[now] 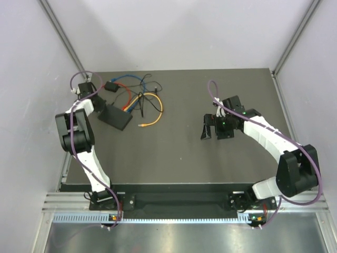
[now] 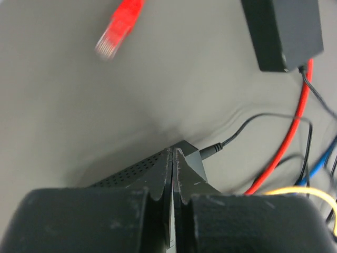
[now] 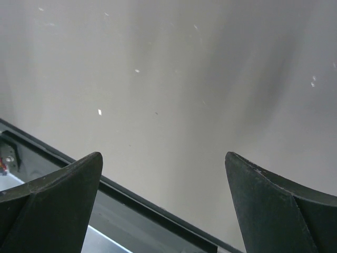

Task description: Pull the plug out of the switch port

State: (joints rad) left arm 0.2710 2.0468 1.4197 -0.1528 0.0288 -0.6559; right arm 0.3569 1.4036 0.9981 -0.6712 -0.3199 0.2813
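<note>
The switch is a flat black box at the table's back left, with red, blue, yellow and black cables running to its far side. In the left wrist view its perforated corner lies right under my left gripper, which is shut with nothing visible between the fingers. A black barrel plug sits in the switch just right of the fingertips. A red plug shows blurred, apart from the switch. In the top view my left gripper is at the switch's left end. My right gripper is open and empty, far to the right.
A small black power-adapter block on a thin cord lies behind the switch and shows in the left wrist view. A yellow cable's loose plug lies right of the switch. The right wrist view shows bare table and its dark edge strip.
</note>
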